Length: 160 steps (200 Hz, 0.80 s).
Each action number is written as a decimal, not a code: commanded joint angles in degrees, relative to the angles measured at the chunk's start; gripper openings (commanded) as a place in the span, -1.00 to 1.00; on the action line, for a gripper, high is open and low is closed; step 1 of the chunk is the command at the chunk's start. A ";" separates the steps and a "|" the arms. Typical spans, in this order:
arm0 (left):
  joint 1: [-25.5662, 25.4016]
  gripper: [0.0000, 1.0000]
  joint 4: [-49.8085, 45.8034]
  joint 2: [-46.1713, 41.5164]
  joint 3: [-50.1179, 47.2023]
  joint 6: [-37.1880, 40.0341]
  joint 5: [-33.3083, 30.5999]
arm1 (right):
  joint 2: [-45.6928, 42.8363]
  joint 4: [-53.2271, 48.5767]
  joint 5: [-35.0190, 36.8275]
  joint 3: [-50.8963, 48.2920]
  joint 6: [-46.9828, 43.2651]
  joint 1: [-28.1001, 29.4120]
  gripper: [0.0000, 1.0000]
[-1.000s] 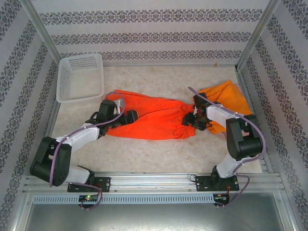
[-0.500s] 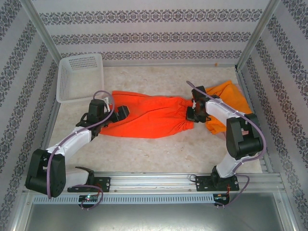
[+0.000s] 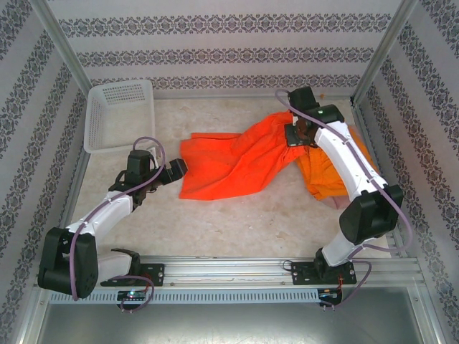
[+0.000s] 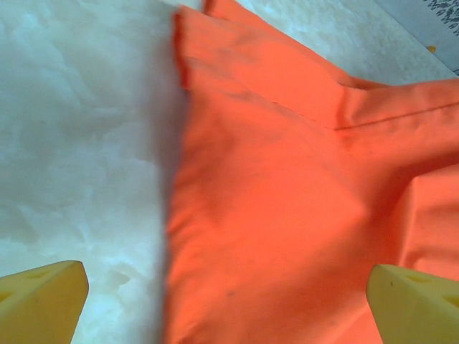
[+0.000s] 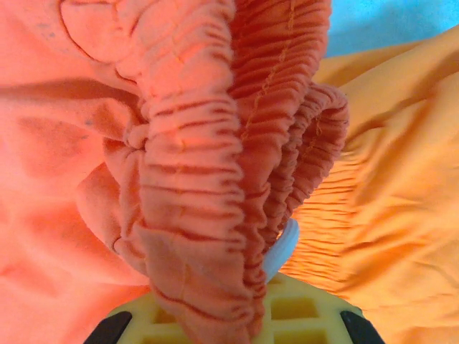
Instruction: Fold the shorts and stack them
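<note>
Orange shorts (image 3: 229,163) are clenched by right gripper (image 3: 296,136), upper right; left gripper (image 3: 177,167) is spread wide. Bunched waistband could be tugged loose by dragging cloth.

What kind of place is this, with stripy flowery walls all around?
Probably a robot practice booth, not a home: patterned wallpaper panels held in a metal frame, two white-and-black robot arms bolted to a metal rail, and bright orange cloth shorts on the pale table for folding.
</note>
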 commanded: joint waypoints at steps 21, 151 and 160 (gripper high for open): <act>1.11 1.00 -0.53 -1.35 -1.37 1.10 0.94 | 5.96 -11.54 12.30 15.24 -4.57 1.68 -1.00; 2.80 1.00 1.98 -4.03 -3.02 -1.39 4.37 | 35.35 -16.69 -28.68 43.77 9.01 20.70 0.37; 2.92 1.00 2.28 -5.02 -3.21 -1.70 4.91 | 32.12 -11.99 -32.56 39.83 9.89 19.77 0.45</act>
